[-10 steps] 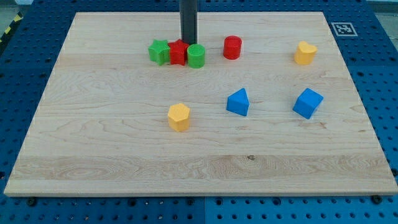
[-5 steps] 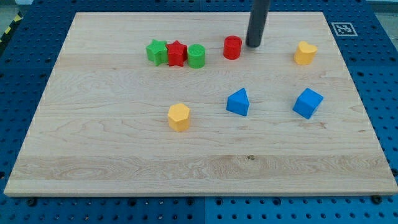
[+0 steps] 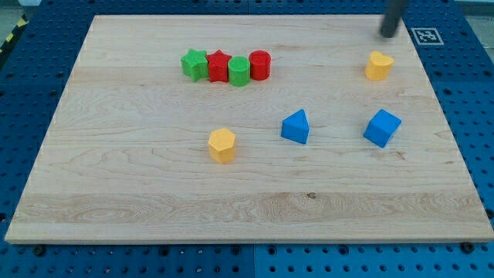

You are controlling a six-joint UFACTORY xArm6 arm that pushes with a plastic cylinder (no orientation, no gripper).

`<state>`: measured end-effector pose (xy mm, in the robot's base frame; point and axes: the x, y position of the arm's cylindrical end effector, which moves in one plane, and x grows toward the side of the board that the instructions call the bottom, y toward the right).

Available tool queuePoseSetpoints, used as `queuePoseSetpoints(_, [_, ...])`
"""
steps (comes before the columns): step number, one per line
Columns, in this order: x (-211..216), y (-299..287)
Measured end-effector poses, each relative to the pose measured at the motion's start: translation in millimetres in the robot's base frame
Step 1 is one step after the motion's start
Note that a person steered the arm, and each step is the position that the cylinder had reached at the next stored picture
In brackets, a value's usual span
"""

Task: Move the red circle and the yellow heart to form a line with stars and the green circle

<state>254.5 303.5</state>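
Observation:
A green star (image 3: pixel 194 64), a red star (image 3: pixel 218 66), a green circle (image 3: pixel 239 71) and a red circle (image 3: pixel 260 65) stand touching in a row near the view's top left. The yellow heart (image 3: pixel 378 66) sits alone at the upper right. My tip (image 3: pixel 387 35) is at the view's top right, just above and a little right of the yellow heart, apart from it. The rod looks blurred.
A yellow hexagon (image 3: pixel 222 144) lies left of centre. A blue block (image 3: pixel 296 127) sits at centre and a blue cube (image 3: pixel 382 127) to its right, below the heart. The wooden board (image 3: pixel 116 193) ends at blue pegboard.
The red circle has slid left and now touches the green circle. My tip went from the stars, past the red circle's right, to the top right near the yellow heart.

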Motion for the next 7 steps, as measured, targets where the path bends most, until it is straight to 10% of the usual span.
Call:
queuePoseSetpoints(1, [53,32])
queuePoseSetpoints(3, [105,-92])
queuePoseSetpoints(7, [63,-92])
